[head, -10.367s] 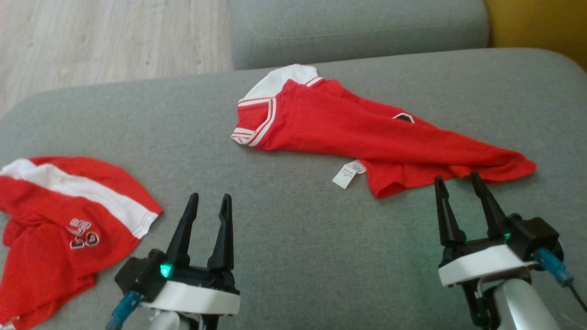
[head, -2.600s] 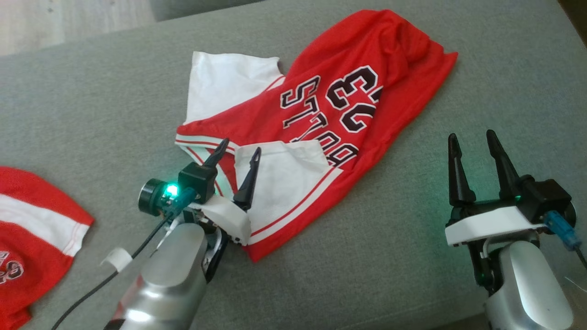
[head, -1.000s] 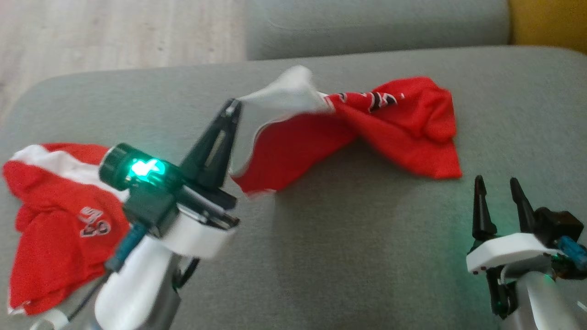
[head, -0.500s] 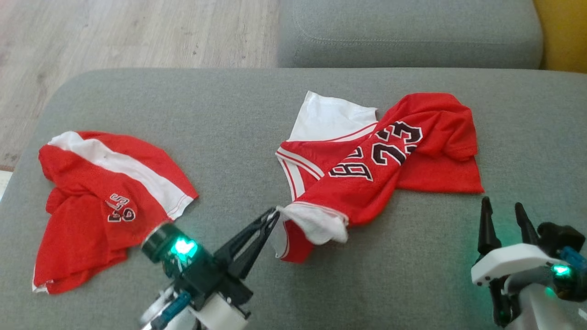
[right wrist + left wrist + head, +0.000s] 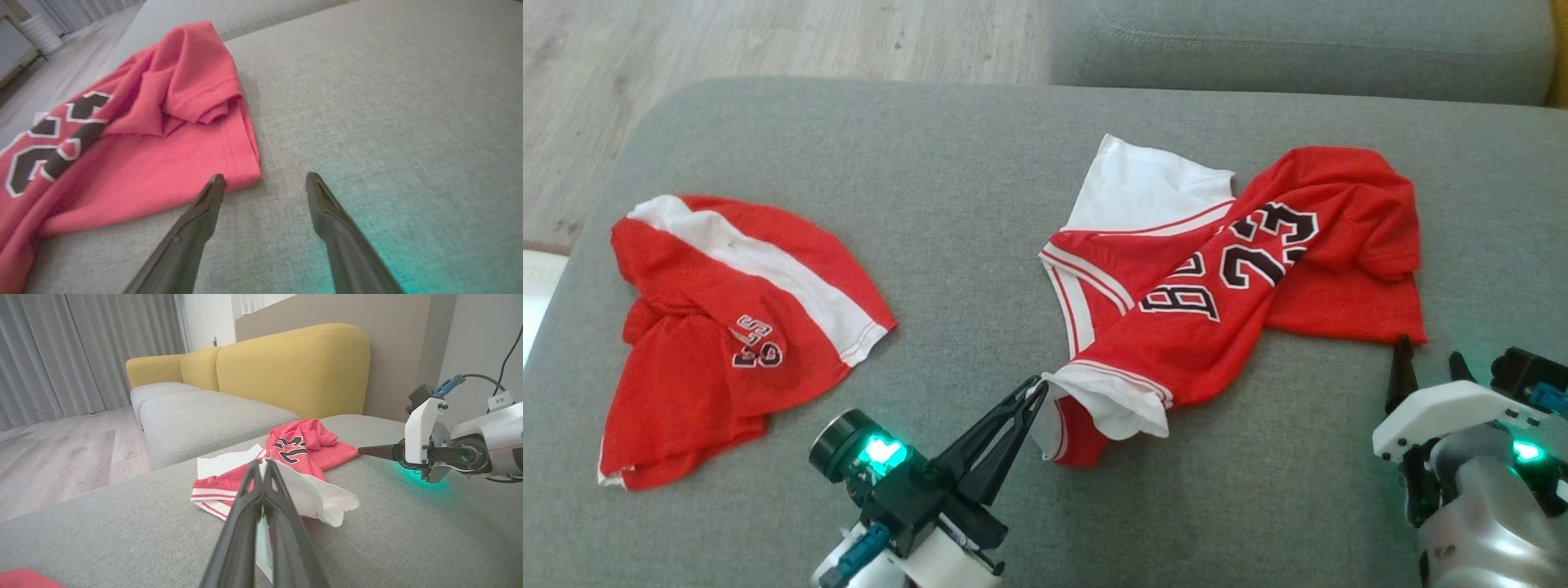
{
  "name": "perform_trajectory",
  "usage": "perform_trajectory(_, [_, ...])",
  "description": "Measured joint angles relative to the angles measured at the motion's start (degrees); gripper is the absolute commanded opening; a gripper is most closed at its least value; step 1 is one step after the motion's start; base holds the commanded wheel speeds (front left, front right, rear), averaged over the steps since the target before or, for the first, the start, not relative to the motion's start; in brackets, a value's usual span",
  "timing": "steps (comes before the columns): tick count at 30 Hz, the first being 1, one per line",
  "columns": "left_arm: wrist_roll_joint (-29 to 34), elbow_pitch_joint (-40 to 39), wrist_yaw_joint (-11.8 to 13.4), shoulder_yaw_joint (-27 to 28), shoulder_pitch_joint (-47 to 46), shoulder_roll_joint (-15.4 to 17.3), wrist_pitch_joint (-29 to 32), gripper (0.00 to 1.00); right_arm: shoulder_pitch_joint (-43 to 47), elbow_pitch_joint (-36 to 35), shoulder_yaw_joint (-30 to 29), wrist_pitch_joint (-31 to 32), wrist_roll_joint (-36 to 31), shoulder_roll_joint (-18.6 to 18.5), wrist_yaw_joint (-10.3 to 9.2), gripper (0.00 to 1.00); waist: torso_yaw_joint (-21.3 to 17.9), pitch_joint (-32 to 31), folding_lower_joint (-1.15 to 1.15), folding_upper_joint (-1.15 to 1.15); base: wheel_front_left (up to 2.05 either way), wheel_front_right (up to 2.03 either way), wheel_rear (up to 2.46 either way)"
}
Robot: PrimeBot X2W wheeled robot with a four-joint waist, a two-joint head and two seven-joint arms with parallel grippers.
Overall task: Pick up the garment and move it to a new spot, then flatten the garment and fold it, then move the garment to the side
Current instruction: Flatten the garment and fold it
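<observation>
On sofa (image 5: 964, 163), my left gripper (image 5: 1033, 390) clamps jersey (image 5: 1217, 327) sleeve; right gripper (image 5: 1429, 353) gapes empty; flattening, folding left.

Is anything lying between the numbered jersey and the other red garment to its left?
No. In the head view, the stretch between the jersey and the other red garment is bare grey cushion.

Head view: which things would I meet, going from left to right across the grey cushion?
Crumpled red garment with white band → left gripper, shut → red number 23 jersey, whose white edge it holds → right gripper, open.
</observation>
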Motion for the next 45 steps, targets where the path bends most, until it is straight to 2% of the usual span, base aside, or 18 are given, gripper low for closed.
perform_trajectory(11, [-0.01,-0.1,0.0,0.8,-0.27,-1.42,0.0,0.0,-6.48,7.01,-4.72,-0.21,-6.08,-0.04,0.0,1.0,1.24,1.87,0.0,0.0,0.0,0.0,0.0])
perform_trajectory(12, [-0.01,-0.09,0.0,0.82,-0.34,-1.41,0.0,0.0,-6.84,7.45,-5.02,-0.21,-6.34,-0.08,0.0,0.9,1.27,1.97,0.0,0.0,0.0,0.0,0.0])
perform_trajectory(13, [-0.01,-0.09,0.0,0.87,-0.41,-1.4,0.0,0.0,-7.17,7.87,-5.3,-0.3,-6.56,-0.11,0.0,0.31,1.27,2.06,0.0,0.0,0.0,0.0,0.0])
perform_trajectory(14, [-0.01,-0.07,0.0,0.92,-0.47,-1.38,0.0,0.0,-7.55,8.44,-5.53,-0.69,-6.81,-0.19,0.0,0.0,1.24,2.11,0.0,0.0,0.0,0.0,0.0])
perform_trajectory(22, [-0.01,0.32,0.0,4.39,-1.02,-1.34,0.0,0.0,-8.81,11.21,-6.17,-2.69,-8.48,-0.16,0.0,0.0,-0.33,1.18,0.0,0.0,0.0,0.0,0.0])
perform_trajectory(28, [-0.01,-0.37,0.1,10.04,-1.03,-1.34,0.0,0.0,-10.78,10.17,-2.56,-4.35,-8.49,-0.25,0.0,0.0,-3.49,-0.47,0.0,0.0,0.0,0.0,0.0])
perform_trajectory(33, [-0.87,-1.27,0.1,15.7,-1.47,-1.26,0.0,0.0,-15.51,6.84,6.04,-4.85,-7.33,-1.74,0.0,0.0,-6.36,-2.8,0.0,0.0,0.0,0.0,0.0])
perform_trajectory(37, [-0.86,-2.72,0.23,20.89,-4.07,-1.12,0.0,0.0,-18.4,3.5,15.93,-4.37,-1.59,-2.52,0.0,0.0,-8.67,-4.99,-0.01,0.0,0.0,0.0,0.0])
perform_trajectory(41, [-0.16,-6.05,0.56,24.8,-9.01,-1.2,-0.01,0.0,-18.78,-5.2,24.66,-1.81,6.71,-6.41,0.0,0.0,-10.46,-6.86,-0.01,0.0,0.0,0.0,0.0])
perform_trajectory(45, [-0.02,-8.8,0.53,26.08,-13.54,-1.49,-0.02,0.0,-18.35,-18.71,31.11,2.65,15.5,-11.23,0.0,0.0,-11.66,-8.23,-0.01,0.0,0.0,0.0,0.0])
